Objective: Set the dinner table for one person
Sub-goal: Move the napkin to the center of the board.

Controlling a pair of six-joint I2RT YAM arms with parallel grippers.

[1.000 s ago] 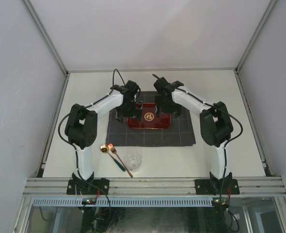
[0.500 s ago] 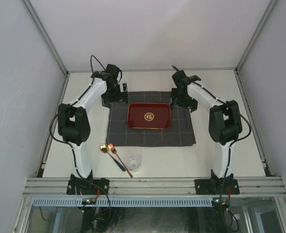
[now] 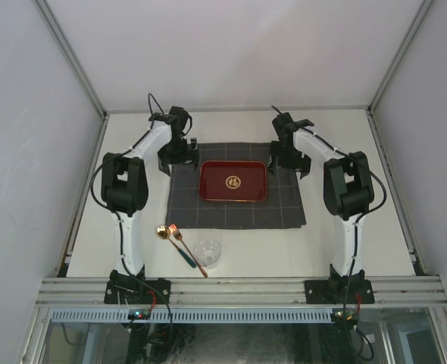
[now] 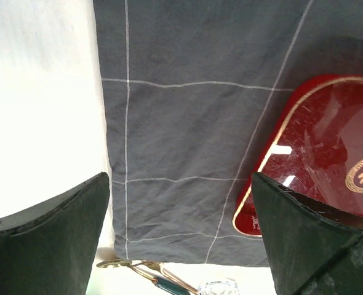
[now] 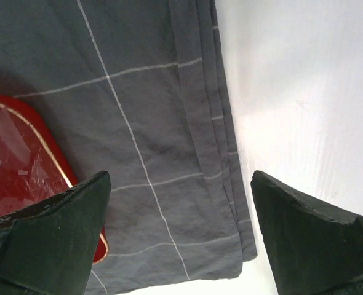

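The off-white dinner table (image 3: 337, 243) carries a dark grey checked cloth (image 3: 239, 208) with a red tray (image 3: 233, 181) on it. My left gripper (image 3: 176, 161) hangs open and empty over the cloth's far left corner (image 4: 169, 141); the tray's corner (image 4: 317, 153) shows at its right. My right gripper (image 3: 290, 161) hangs open and empty over the cloth's far right edge (image 5: 163, 123), with the tray (image 5: 15, 160) at its left. A gold spoon (image 3: 163, 232) with a dark green handle, a gold fork, and a clear glass (image 3: 207, 252) lie near the front left.
An aluminium rail (image 3: 239, 290) runs along the near edge over the arm bases. White walls and corner posts close in the table at left, right and back. Bare tabletop lies right of the cloth (image 5: 304, 92).
Both grippers moved away from the red tray, which still rests on the cloth. They drew apart and back to the cloth's far corners, then shifted slightly.
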